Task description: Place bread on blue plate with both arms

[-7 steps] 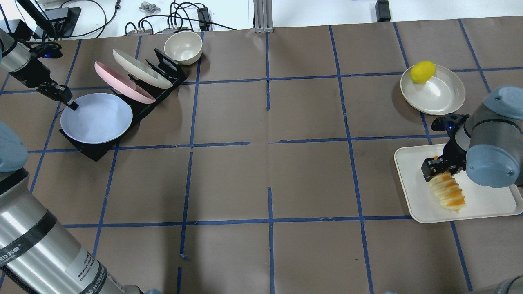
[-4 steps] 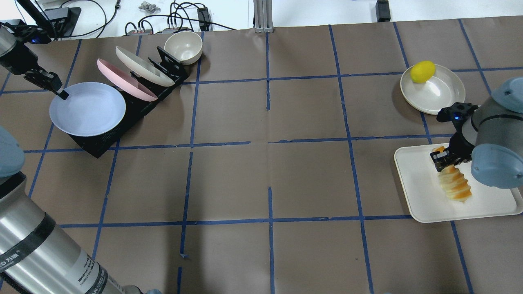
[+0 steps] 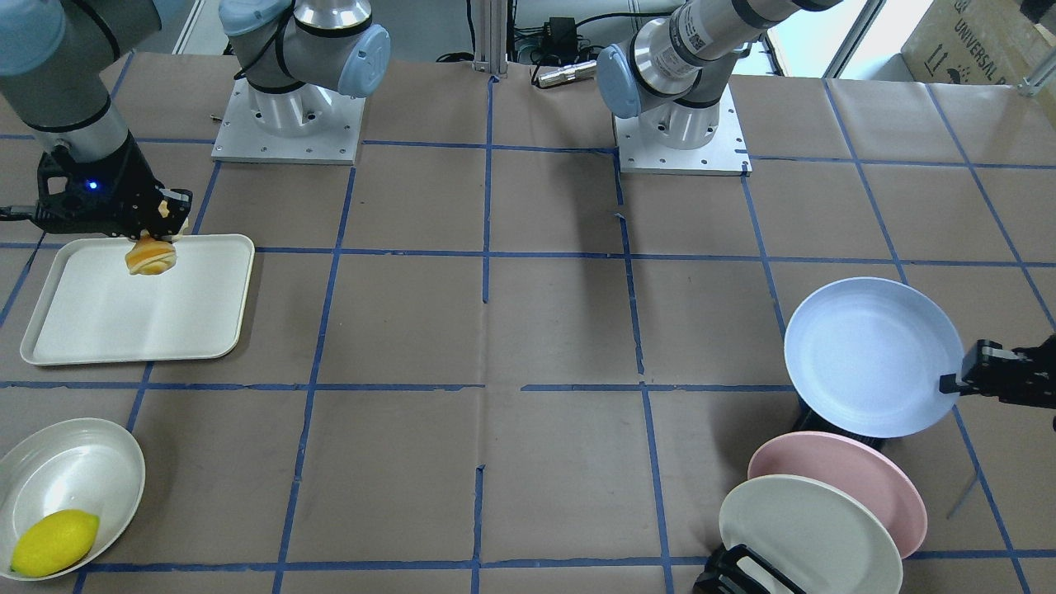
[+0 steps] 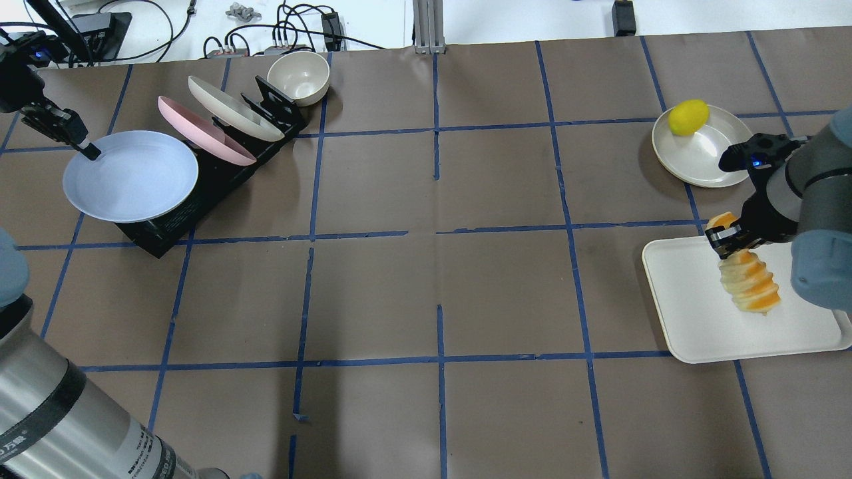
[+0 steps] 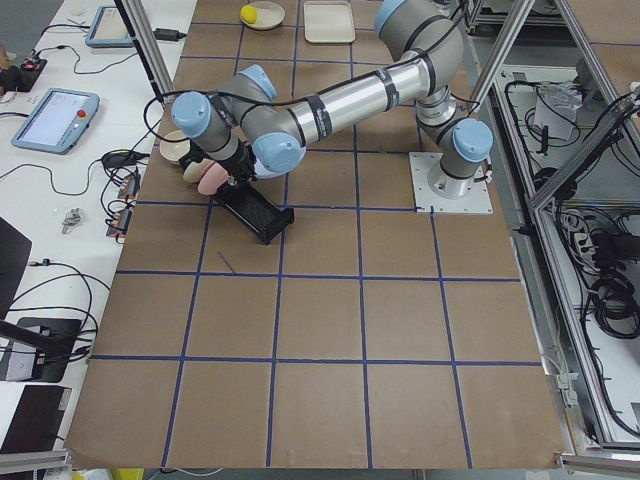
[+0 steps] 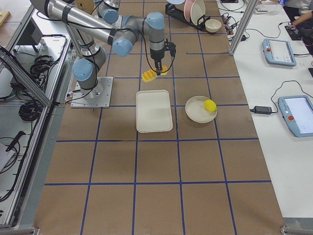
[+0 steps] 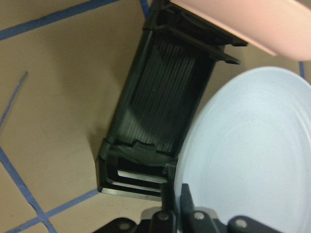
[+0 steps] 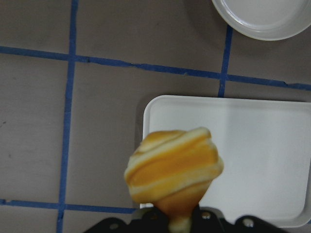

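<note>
- Front-facing view: the right black two-finger gripper [image 3: 165,216] is clamped on one end of the ridged orange-and-cream bread roll [image 3: 150,257], which hangs above the cream rectangular tray [image 3: 140,330].
- Overhead view: the left black gripper [image 4: 88,152] pinches the rim of the round pale-blue plate [image 4: 130,176], held over the black rack [image 4: 160,236].

bread [image 4: 749,287] above tray [image 4: 685,313], right side; plate [image 4: 130,176] far left, seemingly over rack [image 4: 160,233]; lemon [image 4: 688,117] in bowl [image 4: 692,156].
</note>
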